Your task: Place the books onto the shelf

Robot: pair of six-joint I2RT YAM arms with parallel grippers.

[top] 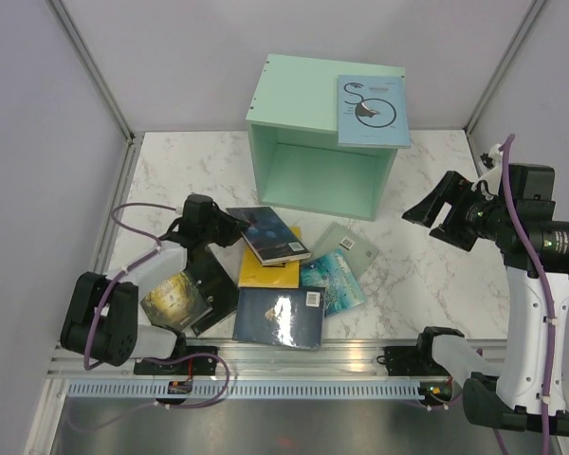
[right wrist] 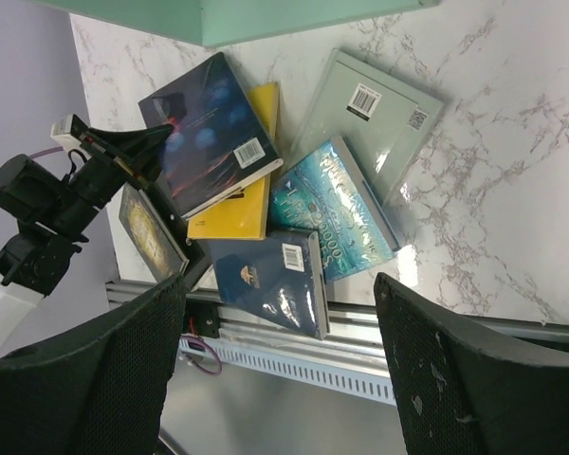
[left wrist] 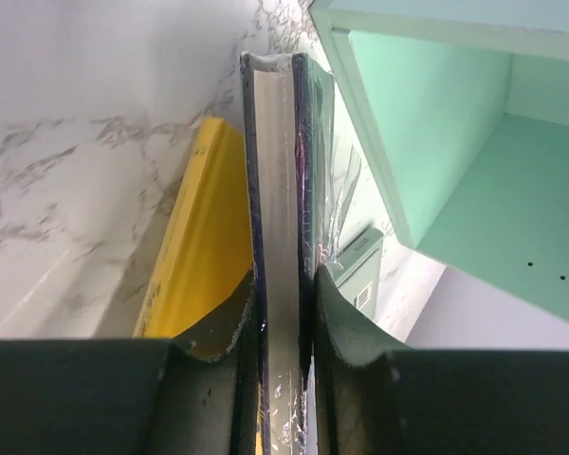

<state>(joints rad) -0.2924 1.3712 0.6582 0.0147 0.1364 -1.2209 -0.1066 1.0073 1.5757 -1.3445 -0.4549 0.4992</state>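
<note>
1. Closest to the left wrist camera, you see the two dark fingers [left wrist: 209,379] of the left pincer [left wrist: 283,313] pressed on both sides of the dark galaxy book [left wrist: 273,171]. The pincer is clenched on the edge of this book.
2. From above, you find this pincer at the left side of the pile of books, gripping the dark galaxy book by its left edge. The book lies over the yellow book [top: 266,273]. You cannot tell whether it is already lifted from it.
3. Your right pincer [top: 419,210] hangs above the right side of the desk [top: 427,284]. It is released, with its jaws wide apart and nothing between them, and it is well apart from every book.
4. Near the front edge of the desk, the navy book [top: 280,318] lies flat. The teal book [top: 334,282] touches it on the right. The pale green book [top: 349,248] lies behind the teal one, and one of its corners is under it.
5. On the left, below the left arm, the gold-brown book [top: 175,299] and the black book [top: 216,284] lie together, touching each other.
6. The shelf [top: 289,100] stands at the far middle of the desk, with its open front turned to the arms.
7. The light blue book [top: 372,111] lies flat on top of the shelf, at its right side, and reaches a little over the front edge.
</note>
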